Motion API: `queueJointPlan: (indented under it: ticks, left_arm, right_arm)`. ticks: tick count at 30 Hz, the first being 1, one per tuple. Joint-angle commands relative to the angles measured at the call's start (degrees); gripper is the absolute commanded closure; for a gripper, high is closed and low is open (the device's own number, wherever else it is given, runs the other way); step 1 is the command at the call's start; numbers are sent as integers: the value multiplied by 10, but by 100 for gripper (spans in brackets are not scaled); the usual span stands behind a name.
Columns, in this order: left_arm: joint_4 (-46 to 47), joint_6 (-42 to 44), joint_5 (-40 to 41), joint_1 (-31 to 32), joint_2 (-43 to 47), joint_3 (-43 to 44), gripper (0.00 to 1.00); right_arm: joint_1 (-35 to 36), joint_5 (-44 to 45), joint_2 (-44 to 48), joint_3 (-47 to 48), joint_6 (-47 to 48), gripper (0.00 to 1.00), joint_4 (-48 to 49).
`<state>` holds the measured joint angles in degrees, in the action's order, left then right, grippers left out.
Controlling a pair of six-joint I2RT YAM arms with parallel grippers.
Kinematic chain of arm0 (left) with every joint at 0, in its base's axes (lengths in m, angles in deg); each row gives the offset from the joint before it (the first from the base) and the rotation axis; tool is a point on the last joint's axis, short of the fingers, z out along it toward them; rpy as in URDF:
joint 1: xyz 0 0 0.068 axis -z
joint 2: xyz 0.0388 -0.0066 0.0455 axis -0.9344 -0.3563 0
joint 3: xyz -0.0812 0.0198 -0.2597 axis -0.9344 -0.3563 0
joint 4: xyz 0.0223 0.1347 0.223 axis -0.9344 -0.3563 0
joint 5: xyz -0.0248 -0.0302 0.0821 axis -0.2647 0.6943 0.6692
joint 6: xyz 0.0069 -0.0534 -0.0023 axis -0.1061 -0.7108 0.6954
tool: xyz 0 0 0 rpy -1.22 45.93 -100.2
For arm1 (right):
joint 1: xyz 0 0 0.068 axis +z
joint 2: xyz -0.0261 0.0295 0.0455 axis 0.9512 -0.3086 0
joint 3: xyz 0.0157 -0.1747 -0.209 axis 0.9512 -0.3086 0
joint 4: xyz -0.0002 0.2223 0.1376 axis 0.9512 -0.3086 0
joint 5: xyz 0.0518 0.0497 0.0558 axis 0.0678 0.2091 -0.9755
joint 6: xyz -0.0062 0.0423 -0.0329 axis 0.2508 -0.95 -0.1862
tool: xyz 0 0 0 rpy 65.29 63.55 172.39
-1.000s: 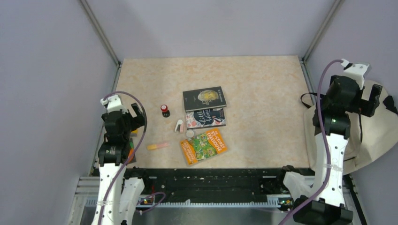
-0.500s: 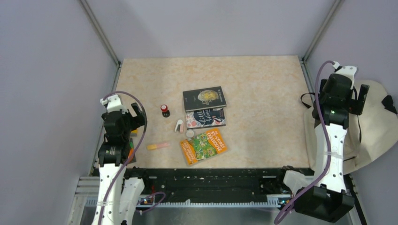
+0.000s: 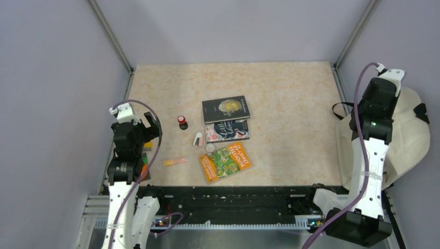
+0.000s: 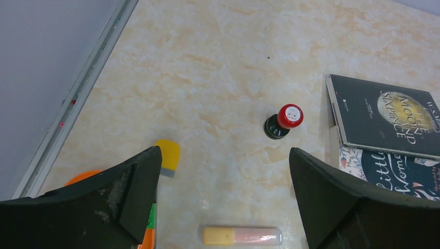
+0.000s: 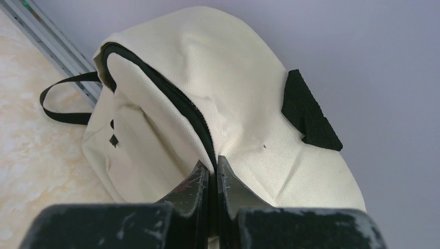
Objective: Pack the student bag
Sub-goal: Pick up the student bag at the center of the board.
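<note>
The student bag (image 3: 412,132), cream fabric with a black zipper, lies off the table's right edge. In the right wrist view the student bag (image 5: 233,78) fills the middle of the frame, and my right gripper (image 5: 212,165) is shut on its black zipper seam, pinching the fabric. From above, my right gripper (image 3: 383,106) sits over the bag's left side. My left gripper (image 3: 148,127) hovers at the table's left edge. In the left wrist view my left gripper (image 4: 223,155) is open with nothing between its fingers.
Three books lie mid-table: a black book (image 3: 225,108), a dark floral book (image 3: 227,129) and an orange-green book (image 3: 224,161). A red-capped stamp (image 4: 283,121), a yellow-pink highlighter (image 4: 242,235), a yellow eraser (image 4: 167,155) and a small white-pink item (image 3: 197,139) lie near them.
My right gripper went from open to shut on the bag's zipper seam, and the bag's fabric shifted with it. The left arm barely moved.
</note>
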<state>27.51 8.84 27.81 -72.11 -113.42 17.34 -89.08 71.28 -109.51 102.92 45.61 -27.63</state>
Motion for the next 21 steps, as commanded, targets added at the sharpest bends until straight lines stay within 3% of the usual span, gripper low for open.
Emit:
queueJointPlan:
  ticks: [1, 7, 12, 15, 21]
  left_arm:
    - [41, 13, 10, -4, 3, 28, 3]
    - [34, 53, 4, 2, 14, 28, 6]
    - [40, 71, -143, 27, -38, 67, 11]
    - [38, 76, -178, 87, -86, 99, 11]
    - [84, 75, -278, 188, -144, 163, 10]
  right_arm:
    - [-2, -28, 6, 43, -4, 100, -2]
    - [-2, -126, 14, 76, -36, 100, -34]
    - [0, -382, 21, 116, -100, 100, -33]
    - [23, -522, 29, 122, -124, 100, -12]
    - [91, -765, 65, 53, -178, 100, 128]
